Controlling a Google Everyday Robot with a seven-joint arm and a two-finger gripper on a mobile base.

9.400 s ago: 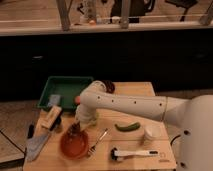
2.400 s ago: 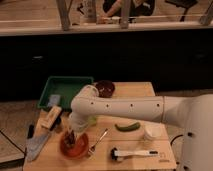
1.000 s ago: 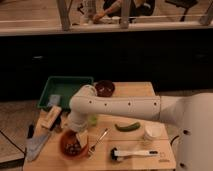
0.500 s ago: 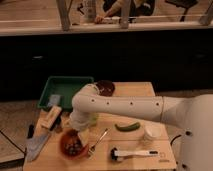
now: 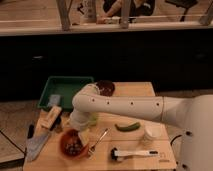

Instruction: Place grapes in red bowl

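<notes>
1. Containers and contents
- The red bowl (image 5: pixel 65 148) is sitting near the front left corner of the wooden table (image 5: pixel 150 91).
- The grapes (image 5: pixel 75 145) are lying inside the red bowl as a dark cluster, resting on its floor.
- A green tray (image 5: pixel 70 84) is sitting at the back left of the table and is holding a pale blue-grey item (image 5: pixel 54 100) near its front edge.
- A maroon bowl (image 5: pixel 105 88) is standing just beside the tray's right edge. Its contents cannot be determined.
- A white cup (image 5: pixel 152 133) is standing near the right edge of the table.

2. End effector
- The white arm (image 5: pixel 130 106) is reaching in from the right and bending down over the left half of the table.
- The gripper (image 5: pixel 83 136) is hanging just over the right rim of the red bowl, beside the grapes.
- Its opening state cannot be determined, and contact with the grapes cannot be confirmed.

3. Other items
- A curved green vegetable (image 5: pixel 127 126) is lying at mid-table.
- A metal utensil (image 5: pixel 100 139) is lying diagonally just right of the red bowl.
- A white-handled tool (image 5: pixel 134 153) is lying along the front edge.
- A wooden block (image 5: pixel 50 118) and a cleaver (image 5: pixel 37 145) are lying at the left edge.
</notes>
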